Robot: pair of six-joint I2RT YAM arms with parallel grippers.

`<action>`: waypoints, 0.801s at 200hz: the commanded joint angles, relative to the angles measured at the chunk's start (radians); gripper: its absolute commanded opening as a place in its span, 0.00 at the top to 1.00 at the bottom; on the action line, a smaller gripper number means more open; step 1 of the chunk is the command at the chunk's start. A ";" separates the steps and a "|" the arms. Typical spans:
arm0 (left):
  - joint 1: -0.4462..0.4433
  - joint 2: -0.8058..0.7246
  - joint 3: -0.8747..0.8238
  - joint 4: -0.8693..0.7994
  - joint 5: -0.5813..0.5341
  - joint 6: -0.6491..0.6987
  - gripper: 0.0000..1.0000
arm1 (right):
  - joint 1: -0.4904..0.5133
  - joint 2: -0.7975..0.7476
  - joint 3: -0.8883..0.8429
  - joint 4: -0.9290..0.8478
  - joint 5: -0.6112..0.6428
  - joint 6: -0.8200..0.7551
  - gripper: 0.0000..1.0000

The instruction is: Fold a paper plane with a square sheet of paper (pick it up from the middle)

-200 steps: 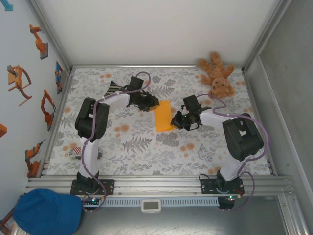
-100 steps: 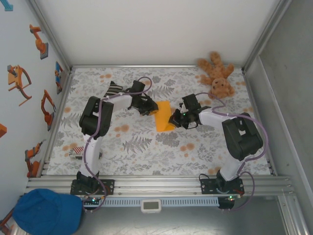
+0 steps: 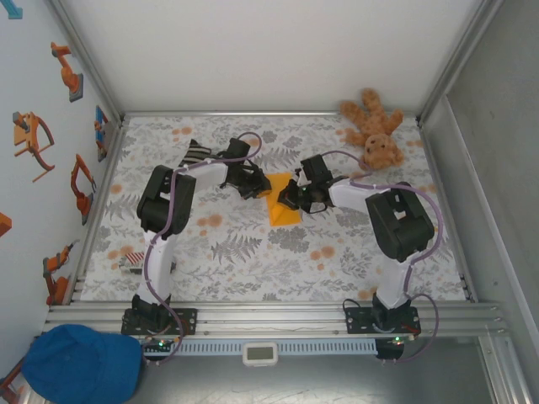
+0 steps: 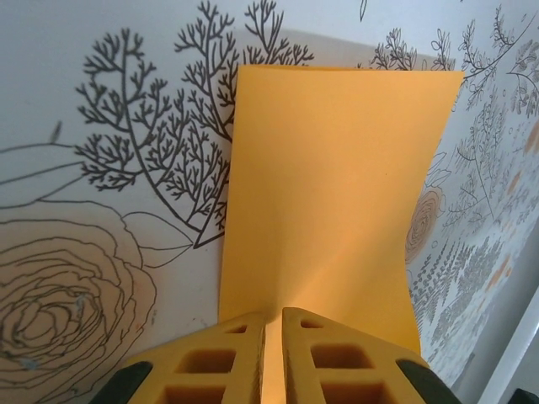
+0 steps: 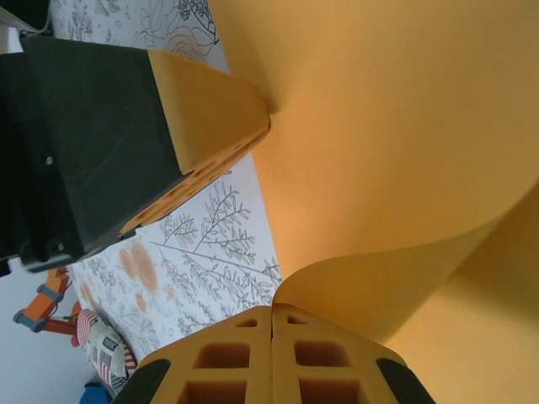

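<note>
The paper sheet (image 4: 337,194) is showing a smooth matt face; fingers (image 5: 223,364) of the right gripper (image 5: 271,313) are showing matt moulded plastic; the teddy bear (image 3: 376,128) is showing fuzzy plush; the rail (image 3: 269,320) is gleaming as bare metal.

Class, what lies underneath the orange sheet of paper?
The floral table cover shows around the square sheet of paper; the part directly beneath is covered, so anything there cannot be seen.

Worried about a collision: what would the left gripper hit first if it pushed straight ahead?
The thin orange-yellow paper sheet the left gripper pinches; beyond, likely the right gripper, depth unclear.
</note>
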 commanded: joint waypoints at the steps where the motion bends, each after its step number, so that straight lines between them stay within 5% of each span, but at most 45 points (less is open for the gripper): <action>1: -0.003 0.053 -0.005 -0.076 -0.053 0.020 0.87 | 0.013 0.022 0.033 0.006 0.031 0.012 1.00; 160: -0.003 0.066 -0.005 -0.076 -0.057 0.013 0.88 | 0.024 0.079 0.042 0.066 0.057 0.047 1.00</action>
